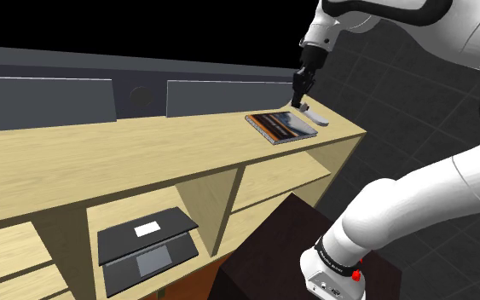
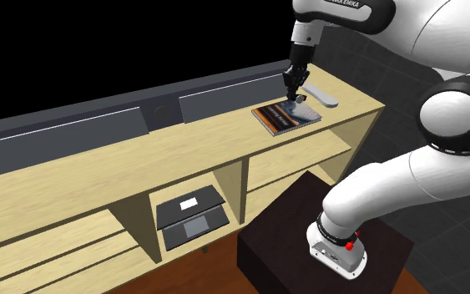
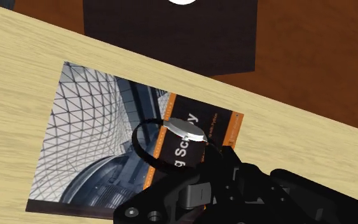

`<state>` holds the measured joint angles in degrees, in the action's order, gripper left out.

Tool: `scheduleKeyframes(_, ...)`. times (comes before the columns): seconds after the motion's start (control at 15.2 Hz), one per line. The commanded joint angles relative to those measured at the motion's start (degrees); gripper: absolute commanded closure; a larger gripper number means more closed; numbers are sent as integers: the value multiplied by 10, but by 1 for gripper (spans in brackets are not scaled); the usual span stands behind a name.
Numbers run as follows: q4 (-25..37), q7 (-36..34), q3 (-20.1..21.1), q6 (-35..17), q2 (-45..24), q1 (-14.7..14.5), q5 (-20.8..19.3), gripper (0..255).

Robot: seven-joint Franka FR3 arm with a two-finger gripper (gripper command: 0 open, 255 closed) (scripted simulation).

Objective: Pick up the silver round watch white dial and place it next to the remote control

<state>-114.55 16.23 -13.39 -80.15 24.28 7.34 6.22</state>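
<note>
We take the magazine [image 3: 95, 140] as our landmark. It lies flat near the end of the pale wooden shelf unit [image 1: 101, 153], its cover showing a latticed glass roof, an orange stripe and a dark band of lettering.

In the wrist view the watch [image 3: 185, 129] sits over the magazine's dark band, with its round silver case tilted so the dial is hard to read. Its black strap curls in a loop over the cover picture. The gripper [image 3: 210, 156] comes up against the strap from the side. Its fingers run together into one black mass with no gap showing, so they seem to be closed on the watch. The contact itself is hidden behind the fingers.

In the shoulder view the gripper [image 1: 302, 92] hangs just above the magazine's [image 1: 282, 126] far edge. What is at its tip is too small for us to make out. The white remote control [image 1: 316, 117] lies just beside the magazine, on the side toward the shelf's end, and the fingers cover part of it. In the second exterior view the remote control [image 2: 320, 98] lies just beyond the magazine [image 2: 287, 118], with the gripper [image 2: 294, 83] above.

Well apart from the magazine, an open laptop [image 1: 148, 247] sits in a lower compartment. Behind the magazine run grey panels [image 1: 42, 102], and beyond them is a black area. The dark stand [image 1: 272, 247] is below the magazine's end of the shelf unit and cut off by the frame.
</note>
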Motion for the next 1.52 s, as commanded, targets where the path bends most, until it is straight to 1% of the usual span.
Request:
scheduleKeyframes(0.0, 8, 29, -20, 8, -4, 9, -13, 255)
scheduleKeyframes(0.46, 64, 135, -97, 28, -51, 37, -47, 255)
scheduleKeyframes(0.86, 138, 235, -165, 44, -121, 61, -58, 255)
scheduleKeyframes(1.19, 220, 329, -223, 60, -204, 89, -44, 255)
scheduleKeyframes(1.45, 305, 410, -265, 81, -291, 128, -13, 255)
